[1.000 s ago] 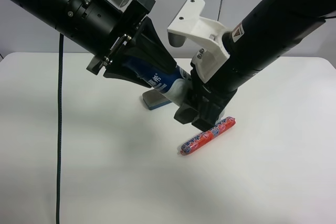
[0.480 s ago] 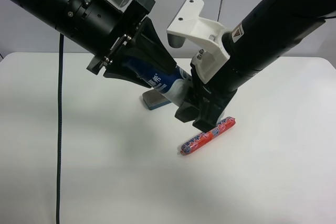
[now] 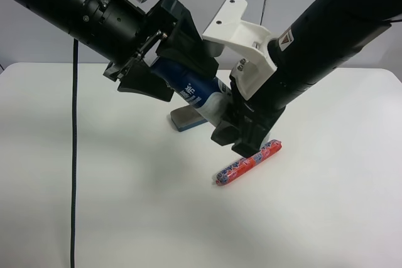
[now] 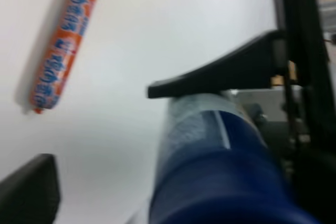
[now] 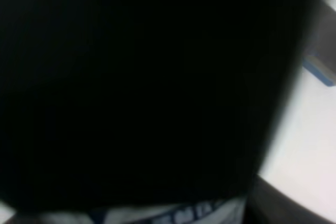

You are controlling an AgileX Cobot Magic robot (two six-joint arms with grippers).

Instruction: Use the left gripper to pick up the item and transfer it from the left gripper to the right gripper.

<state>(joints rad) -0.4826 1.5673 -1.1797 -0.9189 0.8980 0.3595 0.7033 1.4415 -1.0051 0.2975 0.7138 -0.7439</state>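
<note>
**Handover: left let go, right has the bottle – pull left out clean**

The item (image 3: 200, 94) is in the air above the tabletop (image 3: 113, 205), right over the eraser (image 3: 186, 119). It's tilted, with the blue cap end high and the white end low.

The right gripper (image 3: 237, 137) is clamped on the white end. Its wrist view is almost all black, showing just a sliver of label (image 5: 173, 214), so that grip is read from the high view.

The left gripper (image 3: 187, 78) has its fingers spread either side of the cap end. In the left wrist view one finger (image 4: 220, 77) sits just beside the bottle (image 4: 210, 150); I can't tell if it's touching. The other (image 4: 29, 192) is well apart.

How I'd do it:
- Back the left arm out along the bottle's axis toward the cap end, fingers wide, with no sideways drift, since the near finger could drag the cap.
- Hold the right arm steady. It grips one end only, so the bottle is cantilevered and may pivot.
- A drop would land by the eraser and the sausage stick (image 3: 249, 162).

Pose: the left arm slopes down from the high view's upper left. The right arm, with the white bracket (image 3: 242, 32), slopes down from the upper right, fingers pointing down-left.
</note>
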